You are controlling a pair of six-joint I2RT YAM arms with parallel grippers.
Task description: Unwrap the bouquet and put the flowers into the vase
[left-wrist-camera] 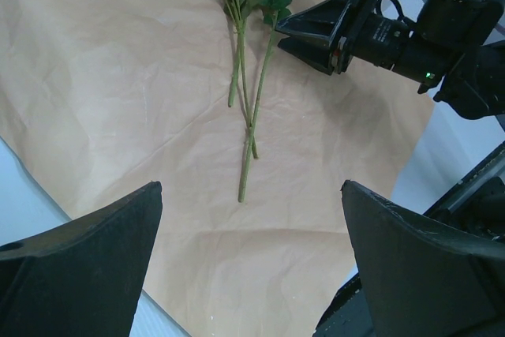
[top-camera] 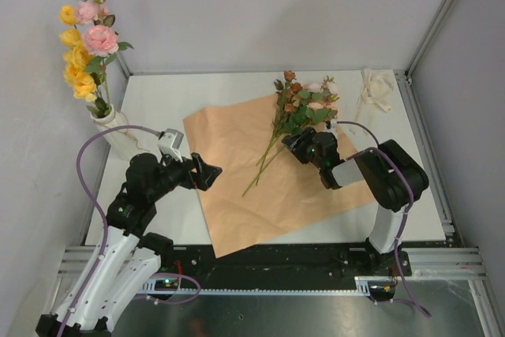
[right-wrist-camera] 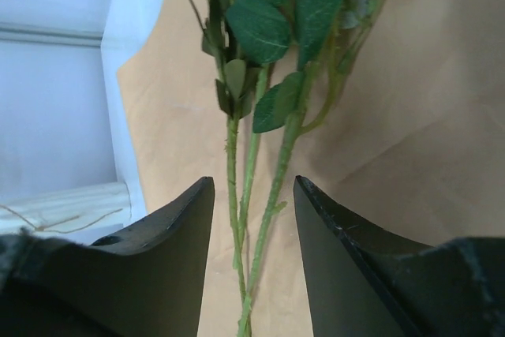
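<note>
Paper [top-camera: 260,187] meets the table [top-camera: 158,100] front; right jaws apart astride flowers [top-camera: 304,112], left jaws wide.

Left arm [top-camera: 130,203] comes up from its base at the lower left of the top view, elbow bent and wrist turned toward frame centre. There's the left pincer [top-camera: 208,172], jaws thrown fully wide, dark fingers [left-wrist-camera: 95,258] spread to the bottom corners of its wrist view. Right arm [top-camera: 392,175] folds in from the right edge, forearm angled toward centre. The right pincer [top-camera: 294,144] points left and low, jaws roughly half apart with a narrow gap between the fingers [right-wrist-camera: 158,258].
</note>
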